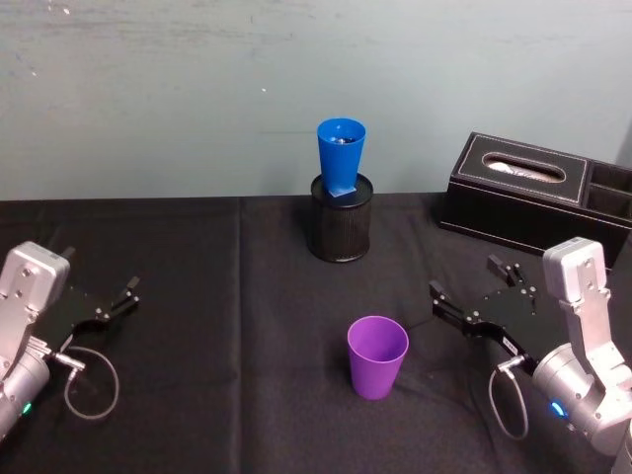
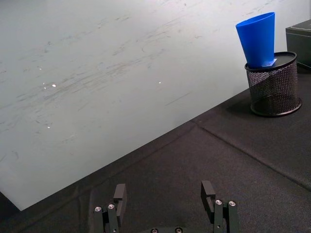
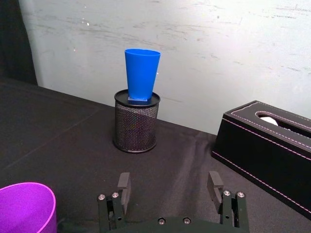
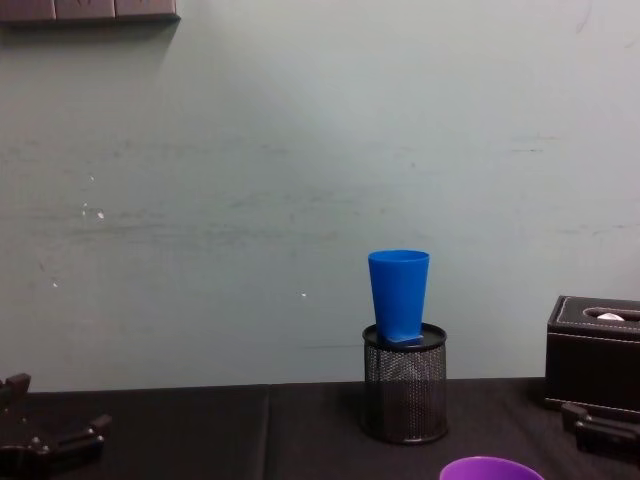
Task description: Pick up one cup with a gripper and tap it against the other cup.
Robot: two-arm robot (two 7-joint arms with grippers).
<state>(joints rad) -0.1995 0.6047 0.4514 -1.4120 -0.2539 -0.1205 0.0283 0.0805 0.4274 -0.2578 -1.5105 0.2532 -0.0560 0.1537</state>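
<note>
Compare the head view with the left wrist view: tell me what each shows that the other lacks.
Head view alone: the purple cup standing upright on the black table, the open right gripper beside it, and most of the tissue box. Left wrist view alone: the open left gripper seen close up. Both: the blue cup sitting on the mesh holder.

We count two cups: one purple cup (image 1: 376,356) and one blue cup (image 1: 340,154). We count one black mesh pen holder (image 1: 342,219) and one black tissue box (image 1: 534,194) at the tabletop's (image 1: 217,326) far right corner. We count two end effectors, the left end effector (image 1: 120,300) and the right end effector (image 1: 472,291).
</note>
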